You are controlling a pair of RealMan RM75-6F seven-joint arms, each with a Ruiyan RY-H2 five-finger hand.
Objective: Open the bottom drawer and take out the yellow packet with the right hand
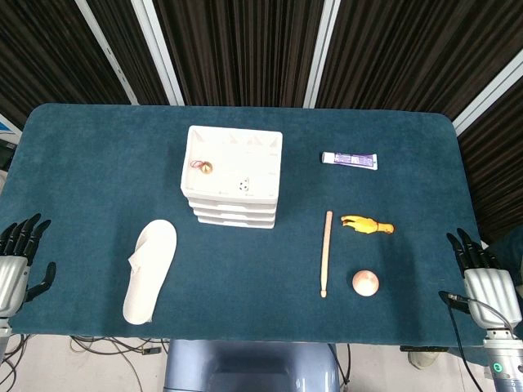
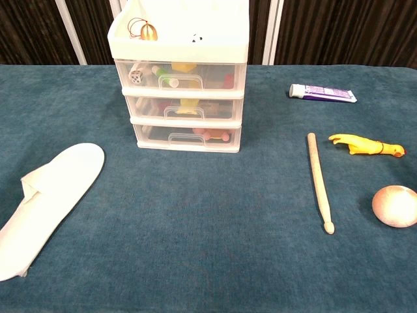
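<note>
The bottom drawer (image 2: 187, 137) of the drawer unit (image 2: 180, 78) is closed; a packet inside cannot be told apart. Right of the unit lie a stick (image 2: 319, 181), a ball (image 2: 395, 206), a tube (image 2: 322, 92). Left — a slipper (image 2: 47, 199). Both hands — left hand (image 1: 20, 260), right hand (image 1: 482, 273) — hover above the table (image 1: 90, 155) edges well clear of the unit, fingers spread, holding nothing.

Left hand (image 1: 18, 257) sat at 8 o'clock in head view, fingers spread, pointing toward 12, holding nothing. Right hand (image 1: 482, 273) sat at 4 o'clock, fingers apart, likewise empty. Neither appeared in chest view.
</note>
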